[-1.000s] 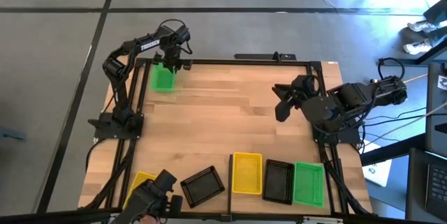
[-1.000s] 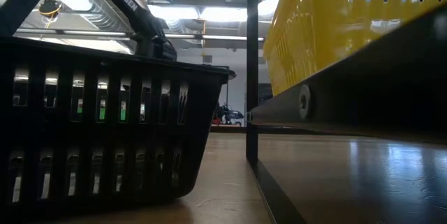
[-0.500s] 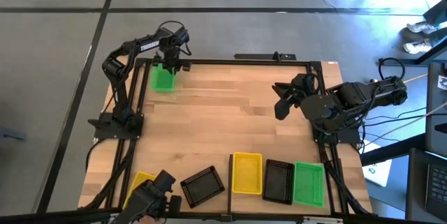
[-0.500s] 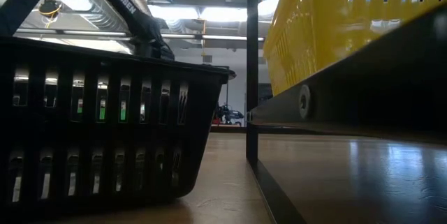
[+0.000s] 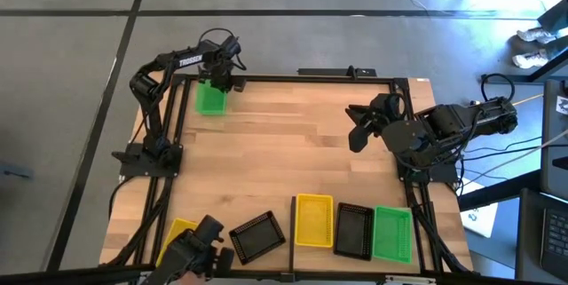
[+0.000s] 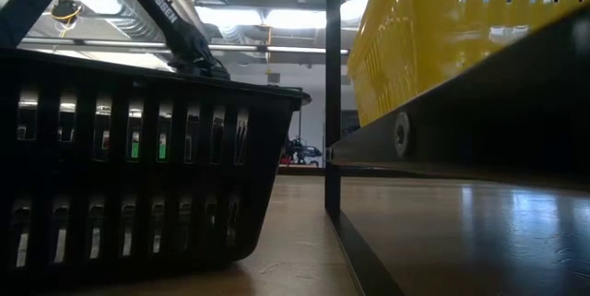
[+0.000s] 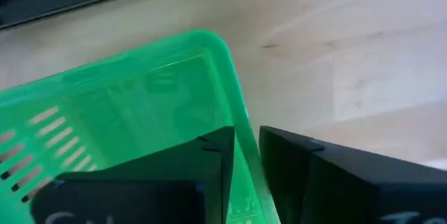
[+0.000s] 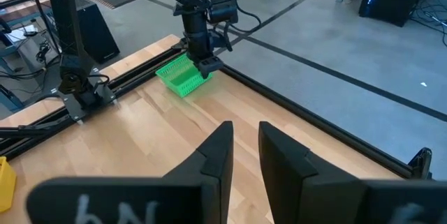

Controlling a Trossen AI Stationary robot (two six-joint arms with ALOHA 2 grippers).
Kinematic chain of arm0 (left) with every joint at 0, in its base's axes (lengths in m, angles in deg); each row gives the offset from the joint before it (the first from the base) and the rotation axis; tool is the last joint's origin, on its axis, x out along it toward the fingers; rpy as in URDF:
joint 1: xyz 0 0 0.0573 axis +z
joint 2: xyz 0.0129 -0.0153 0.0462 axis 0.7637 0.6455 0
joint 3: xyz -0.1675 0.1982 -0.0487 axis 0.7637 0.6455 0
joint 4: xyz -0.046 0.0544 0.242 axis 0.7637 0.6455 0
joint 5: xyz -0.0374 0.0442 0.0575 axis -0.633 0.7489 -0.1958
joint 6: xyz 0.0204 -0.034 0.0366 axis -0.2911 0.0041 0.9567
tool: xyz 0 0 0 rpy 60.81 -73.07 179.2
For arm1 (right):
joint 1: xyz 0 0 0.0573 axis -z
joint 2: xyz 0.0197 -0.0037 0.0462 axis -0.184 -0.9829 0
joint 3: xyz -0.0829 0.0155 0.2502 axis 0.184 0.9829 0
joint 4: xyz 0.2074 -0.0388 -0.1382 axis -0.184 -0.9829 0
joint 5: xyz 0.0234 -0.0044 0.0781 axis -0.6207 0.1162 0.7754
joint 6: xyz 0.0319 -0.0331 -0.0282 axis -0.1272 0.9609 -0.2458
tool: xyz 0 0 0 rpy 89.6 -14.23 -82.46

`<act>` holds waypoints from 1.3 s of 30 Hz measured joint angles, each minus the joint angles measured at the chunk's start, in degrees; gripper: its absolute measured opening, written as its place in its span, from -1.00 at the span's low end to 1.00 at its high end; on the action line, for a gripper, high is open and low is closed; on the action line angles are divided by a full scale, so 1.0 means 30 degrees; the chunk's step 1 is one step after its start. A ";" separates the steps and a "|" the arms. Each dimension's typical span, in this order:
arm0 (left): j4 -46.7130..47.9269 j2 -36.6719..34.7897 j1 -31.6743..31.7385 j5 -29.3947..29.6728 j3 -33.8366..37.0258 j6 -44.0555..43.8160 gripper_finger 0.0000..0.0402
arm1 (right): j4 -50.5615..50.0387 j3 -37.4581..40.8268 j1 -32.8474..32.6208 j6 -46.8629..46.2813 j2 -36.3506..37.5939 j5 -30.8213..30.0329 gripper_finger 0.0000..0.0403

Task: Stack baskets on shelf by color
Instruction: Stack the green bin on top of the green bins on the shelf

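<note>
A green basket (image 5: 209, 98) is at the table's far left corner, with my left gripper (image 5: 222, 77) shut on its wall from above; it also shows in the right wrist view (image 8: 181, 77). My right gripper (image 5: 358, 134) hangs open above the table's right half, holding nothing. Along the near edge lie a yellow basket (image 5: 180, 231), a black basket (image 5: 257, 236), a yellow basket (image 5: 313, 220), a black basket (image 5: 353, 230) and a green basket (image 5: 392, 233). In the low view a raised black frame, the shelf (image 6: 452, 231), lies at the right. My left gripper straddles the green basket's side wall (image 7: 246, 137) close to a corner, one finger (image 7: 202, 161) inside the basket and one outside. The fingers point down from above. The basket hangs tilted below them (image 8: 183, 76), its lower end close to the tabletop; whether it touches I cannot tell.
Black frame rails (image 5: 302, 78) run along the table's edges. The middle of the planked tabletop (image 5: 284, 152) is bare wood. In the low view a black basket (image 6: 138, 167) fills the left and a yellow basket (image 6: 442, 29) the upper right.
My left gripper has sunk a little toward the table with the green basket in its hold, and the basket has shifted slightly toward the far edge.
</note>
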 joint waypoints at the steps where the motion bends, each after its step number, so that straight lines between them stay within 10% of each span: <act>1: -0.0007 0.0000 0.0015 -0.0048 0.0000 0.0348 -0.73 | 0.0003 0.0000 0.0000 0.0007 0.0000 0.0000 -0.67; 26: 0.1144 -0.3977 -0.1322 0.1686 0.0000 0.6215 -1.00 | -0.0029 0.0000 0.0000 0.0055 0.0000 -0.0007 -0.67; 39: 0.1037 -0.5269 -0.5534 0.1697 -0.0007 1.8238 -1.00 | -0.0036 0.0000 0.0000 0.0499 0.0000 0.0000 -0.67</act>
